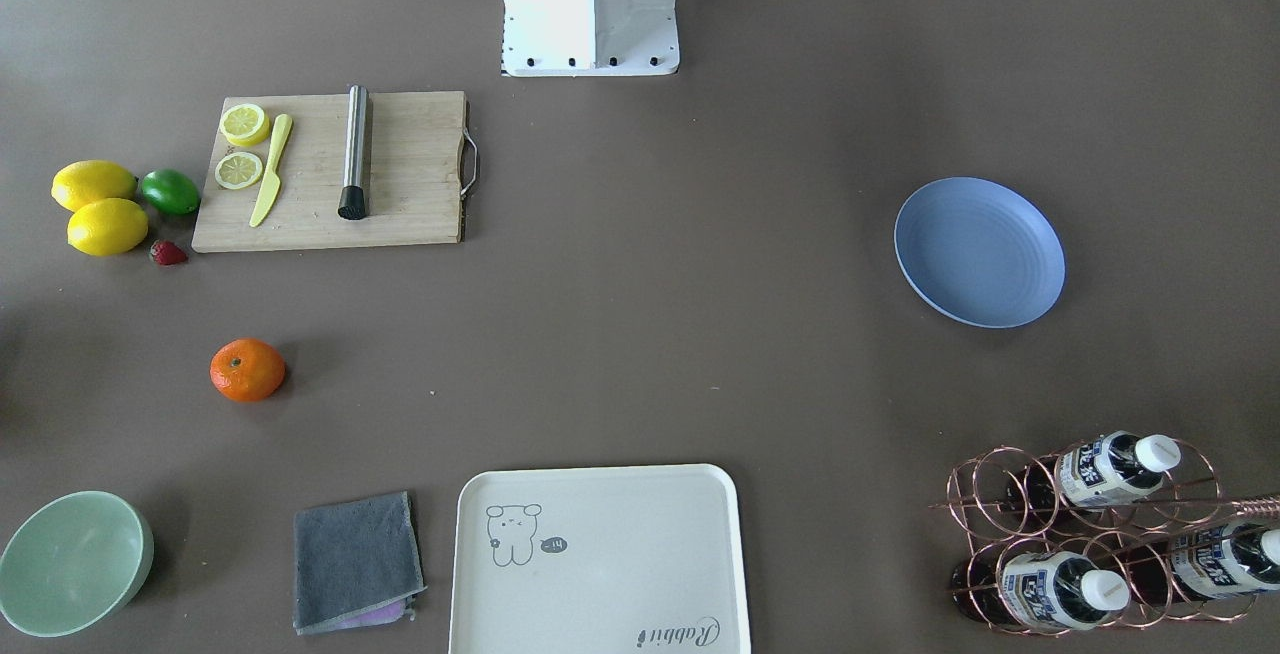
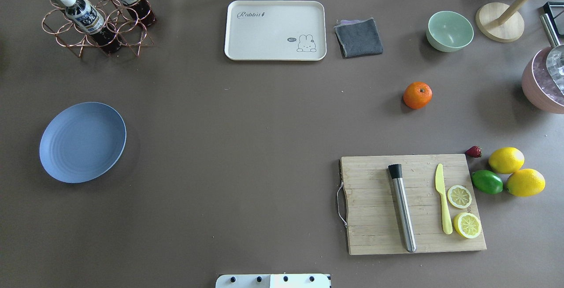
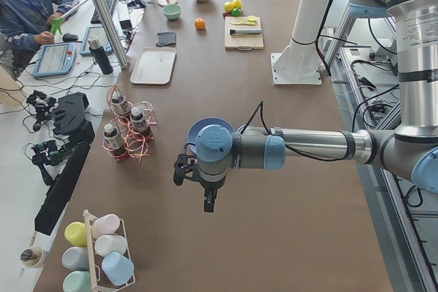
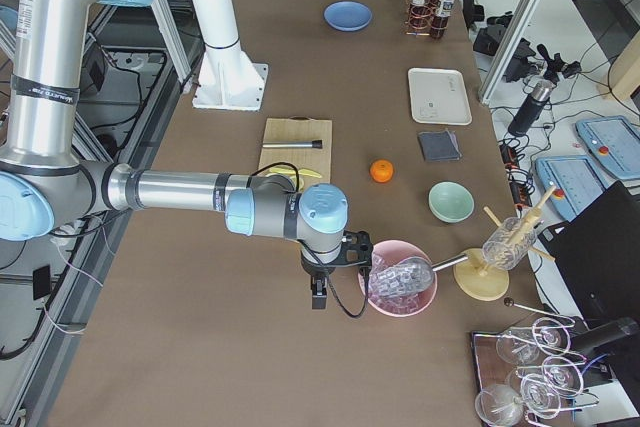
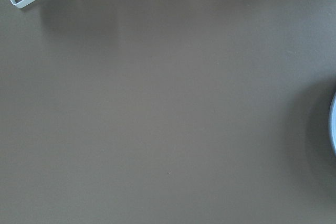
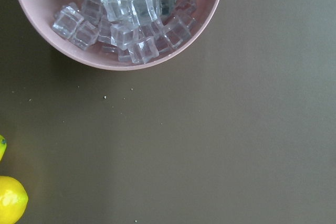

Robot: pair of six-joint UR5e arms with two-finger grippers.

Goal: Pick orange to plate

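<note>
Brown tabletop [image 2: 264, 116] bears the small round bright-orange fruit [image 2: 417, 95] on its bare surface, near the pale green bowl [image 2: 450, 31] and beyond the wooden cutting board [image 2: 374, 204]; the round flat blue-lavender plate [image 2: 82, 142] lies well apart, across the table. The left gripper [image 3: 209, 202] and right gripper [image 4: 318, 295] hang over opposite table ends, neither touching the fruit; how far their fingers are spread I cannot tell.

Soft, even light fills the room; the orange [image 1: 247, 370] throws only a faint blurred shadow, while the white robot base [image 1: 589, 4] glares, overexposed.
</note>
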